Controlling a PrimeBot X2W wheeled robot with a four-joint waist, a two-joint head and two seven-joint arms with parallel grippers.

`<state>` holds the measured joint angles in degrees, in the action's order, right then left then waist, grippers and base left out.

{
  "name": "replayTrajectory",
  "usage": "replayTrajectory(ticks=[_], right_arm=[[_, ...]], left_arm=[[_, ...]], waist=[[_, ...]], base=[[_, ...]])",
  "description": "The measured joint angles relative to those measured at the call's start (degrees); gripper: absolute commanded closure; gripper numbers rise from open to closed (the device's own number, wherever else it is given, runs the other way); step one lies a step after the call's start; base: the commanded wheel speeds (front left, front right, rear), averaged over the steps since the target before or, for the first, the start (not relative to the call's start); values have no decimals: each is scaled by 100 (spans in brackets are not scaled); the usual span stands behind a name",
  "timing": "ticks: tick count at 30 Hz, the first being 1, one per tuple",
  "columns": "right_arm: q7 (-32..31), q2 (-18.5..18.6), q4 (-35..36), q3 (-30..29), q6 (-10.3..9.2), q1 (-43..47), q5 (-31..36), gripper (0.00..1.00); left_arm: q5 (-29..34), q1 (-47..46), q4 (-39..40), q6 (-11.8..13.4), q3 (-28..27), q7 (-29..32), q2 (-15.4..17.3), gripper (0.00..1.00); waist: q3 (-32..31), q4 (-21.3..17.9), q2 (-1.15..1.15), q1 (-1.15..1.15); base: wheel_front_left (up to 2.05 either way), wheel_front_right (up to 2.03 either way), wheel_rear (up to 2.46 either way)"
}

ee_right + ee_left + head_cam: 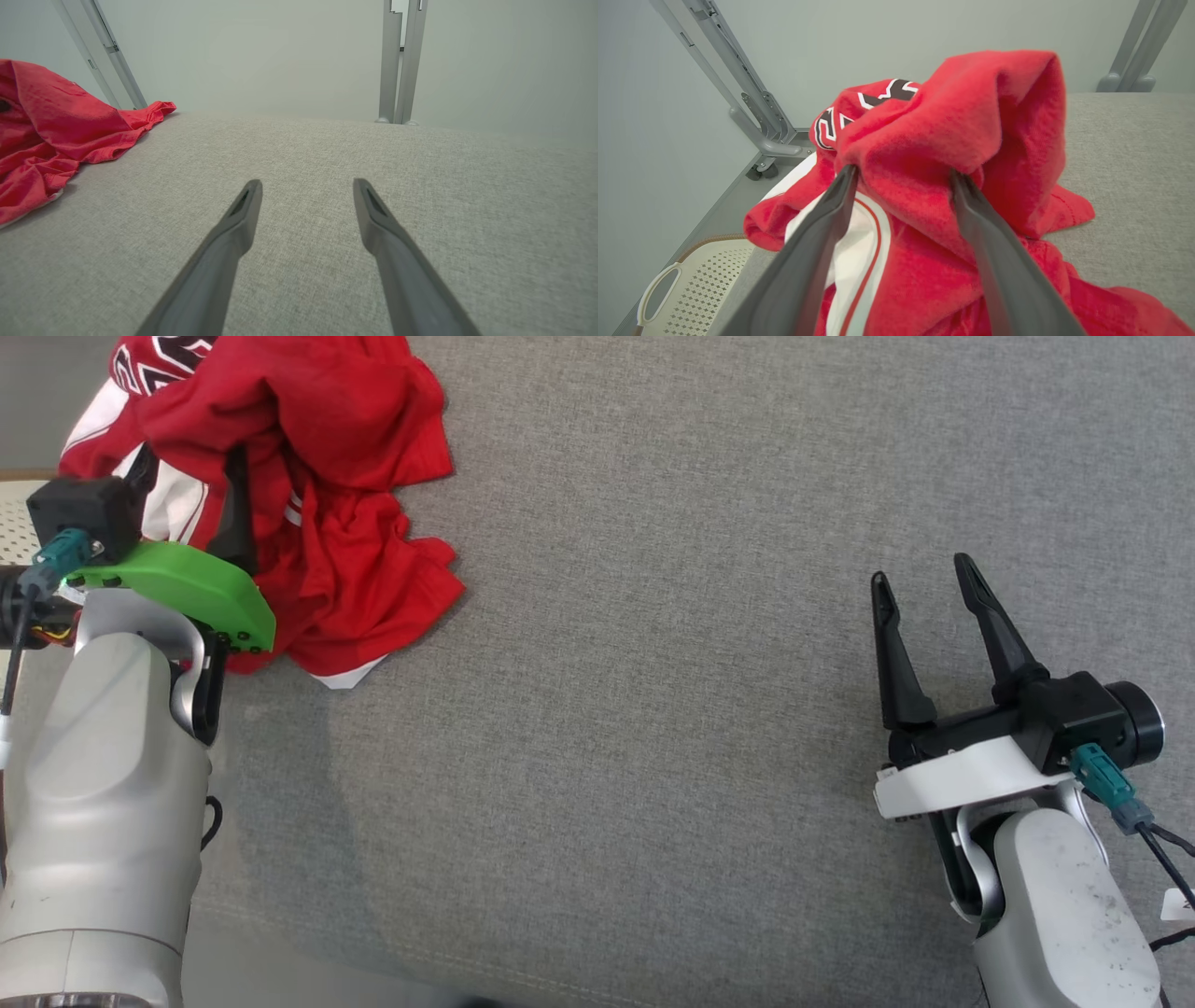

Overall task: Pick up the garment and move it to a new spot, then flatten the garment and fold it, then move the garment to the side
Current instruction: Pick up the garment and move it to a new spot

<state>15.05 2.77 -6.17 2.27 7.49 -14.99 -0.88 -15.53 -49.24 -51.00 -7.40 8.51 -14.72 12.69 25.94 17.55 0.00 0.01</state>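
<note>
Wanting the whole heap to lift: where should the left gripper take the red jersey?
Probably the raised fold humped atop the red jersey, coming from its near left edge. The open left gripper has a finger on each side of that ridge, so closing there should catch several layers.

Looks like a test lab: bare pale walls, grey metal frame posts, a fabric-covered worktable, a perforated basket.

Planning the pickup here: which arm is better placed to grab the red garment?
Probably left. The left claw is open astride a fold of the red garment; the right claw hangs open over bare grey surface, well apart from it.
</note>
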Motion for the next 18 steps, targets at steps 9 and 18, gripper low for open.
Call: replayTrajectory(ticks=[9,18], right_arm=[[1,0,-113,48,0,-38,-64,0],[1,0,-285,120,0,-25,-370,0]], left_arm=[[56,-168,-5,0,-43,-32,76,100],[247,398,1458,86,-528,-41,174,100]], waist=[[18,-53,0,0],[-433,-62,0,-1]], base=[[0,0,0],[0,0,0]])
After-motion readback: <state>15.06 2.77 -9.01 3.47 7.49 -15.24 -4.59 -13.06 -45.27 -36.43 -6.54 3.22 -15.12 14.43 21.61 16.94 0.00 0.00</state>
